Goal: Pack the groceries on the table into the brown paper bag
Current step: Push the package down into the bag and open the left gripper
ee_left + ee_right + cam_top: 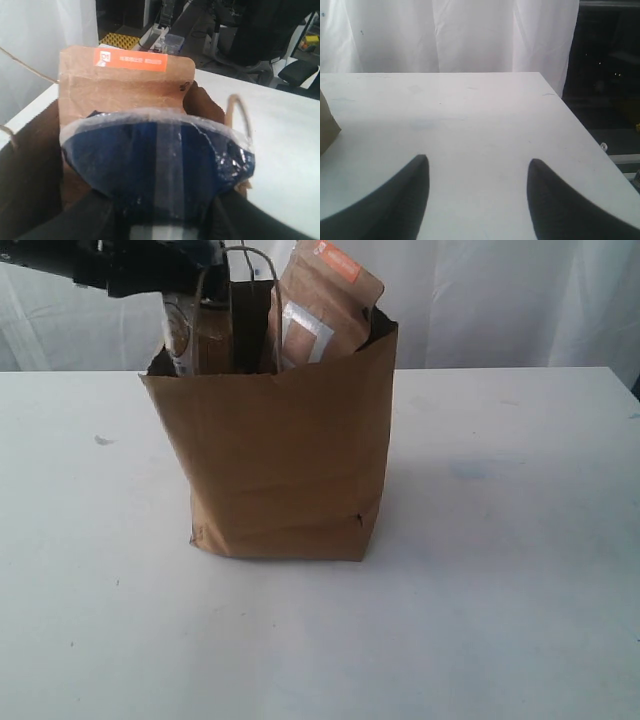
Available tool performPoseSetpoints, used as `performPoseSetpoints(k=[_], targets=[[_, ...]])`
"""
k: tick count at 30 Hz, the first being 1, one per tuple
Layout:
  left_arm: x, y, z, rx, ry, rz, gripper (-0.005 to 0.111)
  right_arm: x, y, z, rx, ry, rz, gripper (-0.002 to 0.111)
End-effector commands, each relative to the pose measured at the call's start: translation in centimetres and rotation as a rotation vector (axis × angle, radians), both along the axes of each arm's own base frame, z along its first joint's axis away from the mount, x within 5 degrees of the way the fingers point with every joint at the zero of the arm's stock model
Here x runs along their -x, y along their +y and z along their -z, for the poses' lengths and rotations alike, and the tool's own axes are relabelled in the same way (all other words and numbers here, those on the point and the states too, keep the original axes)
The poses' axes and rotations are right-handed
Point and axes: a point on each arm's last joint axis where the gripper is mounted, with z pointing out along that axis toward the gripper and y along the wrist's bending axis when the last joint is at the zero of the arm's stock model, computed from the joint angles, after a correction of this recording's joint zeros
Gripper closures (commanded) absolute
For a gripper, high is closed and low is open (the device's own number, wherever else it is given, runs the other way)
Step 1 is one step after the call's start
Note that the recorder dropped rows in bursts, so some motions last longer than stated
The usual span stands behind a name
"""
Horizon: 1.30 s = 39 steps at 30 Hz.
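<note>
The large flat white table [500,590] carries a tall upright brown paper bag [280,460], the biggest thing on it. In the exterior view the bag stands a little left of midway between the table's left and right edges, and its top rim is open and somewhat crumpled. A flat brown pouch [330,300] with an orange label strip across its top sits inside the bag towards its right side. It leans slightly, and its upper part rises clear of the rim. A long dark-blue noodle pack [160,165] in glossy clear wrap sits just in front of the pouch in the left wrist view, within the mouth of the bag on its left side, with its end bulging outwards. The left gripper [160,222] comes in from above the bag's left side and is closed on this noodle pack, one black finger on each side of it. The right gripper [478,160] hangs over the bare table near its right edge. Its two dark fingers [405,195] are spread well apart with nothing between them, and a corner of the bag shows at the side of its view. One of the bag's twisted paper-cord handles [243,112] arches up beside the noodle pack. A white curtain [445,35] hangs behind the table's far edge.
</note>
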Motion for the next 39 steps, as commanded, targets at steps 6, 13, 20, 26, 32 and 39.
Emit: performPoseSetpoints(k=[6, 13, 20, 26, 32, 39], targets=[[0.3, -3.5, 1.1, -0.021, 0.033, 0.04, 0.107, 0.0, 0.0, 0.1, 0.0, -0.007, 0.003, 0.054], [-1.1, -3.5, 1.7, -0.038, 0.005, -0.054, 0.107, 0.0, 0.0, 0.1, 0.0, -0.007, 0.003, 0.054], [-1.6, -3.2, 1.9, -0.048, 0.045, -0.139, 0.05, 0.0, 0.0, 0.1, 0.0, -0.007, 0.003, 0.054], [-1.7, -3.2, 1.9, -0.029, 0.094, -0.169, 0.021, 0.0, 0.0, 0.1, 0.0, -0.007, 0.003, 0.054], [-1.2, -3.2, 0.8, -0.025, 0.041, -0.142, 0.024, 0.0, 0.0, 0.1, 0.0, -0.007, 0.003, 0.054], [-0.7, -3.0, -1.5, 0.002, -0.007, -0.164, 0.005, 0.0, 0.0, 0.1, 0.0, -0.007, 0.003, 0.054]])
